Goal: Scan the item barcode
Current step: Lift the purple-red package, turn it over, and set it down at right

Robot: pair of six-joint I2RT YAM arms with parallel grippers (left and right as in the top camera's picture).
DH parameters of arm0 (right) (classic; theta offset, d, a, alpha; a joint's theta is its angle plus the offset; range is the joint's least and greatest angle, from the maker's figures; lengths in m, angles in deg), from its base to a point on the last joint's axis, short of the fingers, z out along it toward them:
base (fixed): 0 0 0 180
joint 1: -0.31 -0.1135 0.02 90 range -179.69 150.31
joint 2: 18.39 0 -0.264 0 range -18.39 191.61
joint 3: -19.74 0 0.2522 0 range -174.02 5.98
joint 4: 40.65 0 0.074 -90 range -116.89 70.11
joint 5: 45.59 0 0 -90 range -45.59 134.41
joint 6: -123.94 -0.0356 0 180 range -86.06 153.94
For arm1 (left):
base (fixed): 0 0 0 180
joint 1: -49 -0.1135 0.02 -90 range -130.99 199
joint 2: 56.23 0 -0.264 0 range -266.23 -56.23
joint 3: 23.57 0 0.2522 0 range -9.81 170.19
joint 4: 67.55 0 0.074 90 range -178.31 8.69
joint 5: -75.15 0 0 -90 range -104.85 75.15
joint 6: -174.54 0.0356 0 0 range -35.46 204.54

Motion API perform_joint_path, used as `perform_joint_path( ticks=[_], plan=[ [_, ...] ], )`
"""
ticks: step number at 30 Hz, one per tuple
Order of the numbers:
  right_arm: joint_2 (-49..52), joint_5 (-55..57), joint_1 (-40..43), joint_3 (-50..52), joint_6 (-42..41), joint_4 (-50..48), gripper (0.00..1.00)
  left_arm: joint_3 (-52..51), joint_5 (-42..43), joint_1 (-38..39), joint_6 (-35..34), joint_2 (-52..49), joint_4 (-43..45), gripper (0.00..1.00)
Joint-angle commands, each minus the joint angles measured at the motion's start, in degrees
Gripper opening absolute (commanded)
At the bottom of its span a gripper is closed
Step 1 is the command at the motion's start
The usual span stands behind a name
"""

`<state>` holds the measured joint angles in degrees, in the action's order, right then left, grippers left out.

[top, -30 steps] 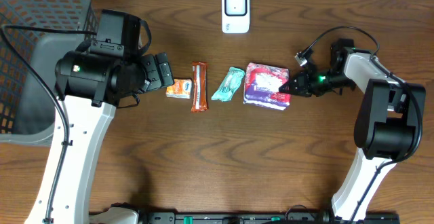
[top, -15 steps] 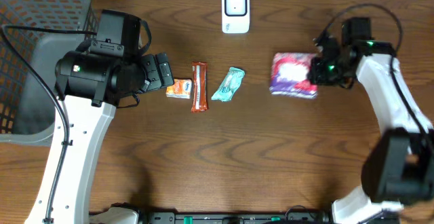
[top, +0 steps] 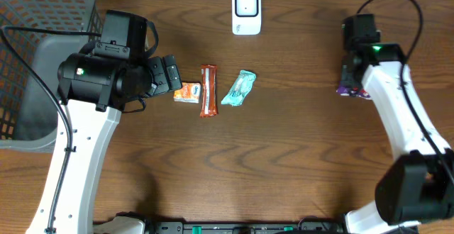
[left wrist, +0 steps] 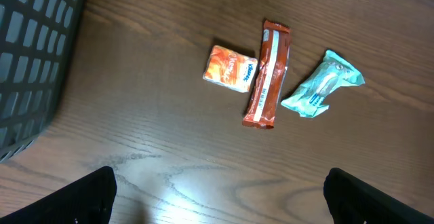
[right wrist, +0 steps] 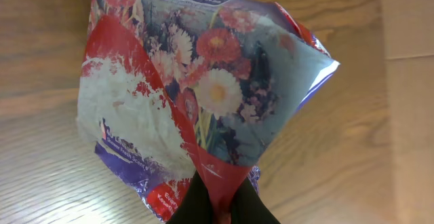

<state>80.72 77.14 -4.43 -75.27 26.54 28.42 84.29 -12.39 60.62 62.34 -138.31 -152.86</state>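
The right gripper (right wrist: 217, 207) is closed tight on one corner of the floral tissue pack (right wrist: 203, 95), so the pack fans out ahead of the wrist camera with its printed face toward the lens. This pinch leaves most of the wrapper uncovered, which suits presenting a barcode, though no barcode shows on the visible face. From overhead, the pack sits over the right side of the surface (top: 284, 156), mostly hidden under the wrist with only a purple edge showing. It is well apart from the white scanner (top: 246, 10) at the far edge.

The left gripper (top: 169, 74) is spread fully open and holds nothing. It hovers just beside the orange packet (top: 187, 92), probably waiting its turn. The red bar (top: 207, 90) touches that packet, and the teal wrapper (top: 239, 88) lies near the bar.

Bare wood lies between the pack and the scanner, so the way over looks unobstructed. The basket (top: 42, 49) fills the left corner, behind the left arm.
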Motion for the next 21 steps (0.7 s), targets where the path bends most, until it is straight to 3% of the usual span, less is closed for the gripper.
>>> perform_joint_path(
  ticks=[1,6,10,18,21],
  plan=[
    [3.4,7.6,-3.6,0.4,-2.8,-0.1,0.01,0.7,-0.3,-0.2,0.5,0.2,0.0,0.98],
    [10.0,7.7,-9.3,0.4,-2.7,-2.0,0.02,0.7,-0.3,-0.2,0.5,0.2,0.0,0.98],
    [13.7,5.0,-13.5,0.4,-2.9,-3.6,0.19,0.7,-0.3,-0.2,0.5,0.2,0.0,0.98],
    [14.0,-6.4,-20.4,-5.6,-2.8,-5.6,0.29,0.7,-0.3,-0.2,0.5,0.2,0.0,0.98],
    [14.0,-8.7,-20.8,-12.4,-2.8,-1.8,0.4,0.7,-0.3,-0.2,0.5,0.2,0.0,0.98]
  ],
)
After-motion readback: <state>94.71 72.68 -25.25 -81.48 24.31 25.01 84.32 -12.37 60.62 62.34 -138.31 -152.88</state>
